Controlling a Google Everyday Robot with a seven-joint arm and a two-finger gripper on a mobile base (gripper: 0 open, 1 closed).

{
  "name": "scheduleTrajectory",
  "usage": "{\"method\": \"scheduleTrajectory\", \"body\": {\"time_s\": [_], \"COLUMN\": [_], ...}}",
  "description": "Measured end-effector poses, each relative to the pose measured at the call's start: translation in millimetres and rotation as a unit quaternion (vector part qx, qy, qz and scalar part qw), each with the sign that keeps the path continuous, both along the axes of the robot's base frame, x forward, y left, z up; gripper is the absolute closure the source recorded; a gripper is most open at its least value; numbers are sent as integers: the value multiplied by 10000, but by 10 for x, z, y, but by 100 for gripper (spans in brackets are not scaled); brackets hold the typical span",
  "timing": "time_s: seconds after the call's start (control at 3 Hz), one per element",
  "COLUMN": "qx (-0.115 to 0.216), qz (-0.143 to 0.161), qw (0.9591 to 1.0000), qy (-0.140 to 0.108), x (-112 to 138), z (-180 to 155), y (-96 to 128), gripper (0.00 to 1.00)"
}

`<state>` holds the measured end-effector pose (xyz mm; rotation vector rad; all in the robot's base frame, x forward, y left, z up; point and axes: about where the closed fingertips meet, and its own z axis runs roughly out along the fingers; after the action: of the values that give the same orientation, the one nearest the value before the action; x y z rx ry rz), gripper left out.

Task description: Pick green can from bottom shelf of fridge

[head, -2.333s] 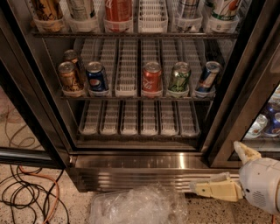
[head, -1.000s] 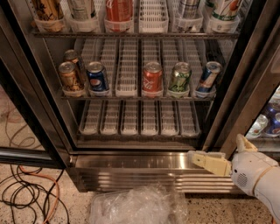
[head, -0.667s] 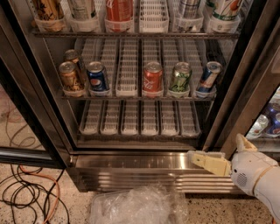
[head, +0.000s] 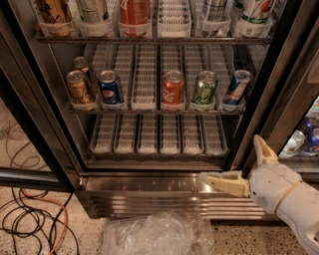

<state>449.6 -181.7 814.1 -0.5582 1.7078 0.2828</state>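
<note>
The fridge is filling most of the picture. The green can is standing upright a bit right of the middle, at the front of a white lane on the shelf with cans. A red can is standing just beside it on the left, and a blue, white and red can is leaning a little on its right. Further left, a blue can and a brown can are sitting side by side, with another brown can peeking out behind them. The bottom shelf is lying right under these cans, showing its rows of white ribbed lanes. At the top of the picture, more drinks are standing on a higher shelf. A shiny steel panel is running along the foot of the fridge. The gripper is hanging at the lower right of the picture, in front of the steel panel, well below the green can and apart from it. Its two tan fingers are spreading wide open, one pointing left and one pointing up, and they are holding nothing. A crinkly clear plastic bag is lying on the floor at the bottom middle, and black and orange cables are curling at the lower left.
</note>
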Motion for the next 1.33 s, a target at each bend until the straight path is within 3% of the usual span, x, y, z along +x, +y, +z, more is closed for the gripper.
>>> {"method": "scheduleTrajectory", "body": {"time_s": [0.33, 0.67, 1.0, 1.33], "qx": [-64, 96, 99, 173], "qz": [456, 717, 719, 845], "qw": [9935, 9869, 9870, 9848], "qy": [-1038, -1439, -1436, -1511], "x": [224, 213, 213, 298], "z": [353, 567, 568, 545], "y": [392, 645, 647, 770], "gripper": [0, 0, 14, 0]}}
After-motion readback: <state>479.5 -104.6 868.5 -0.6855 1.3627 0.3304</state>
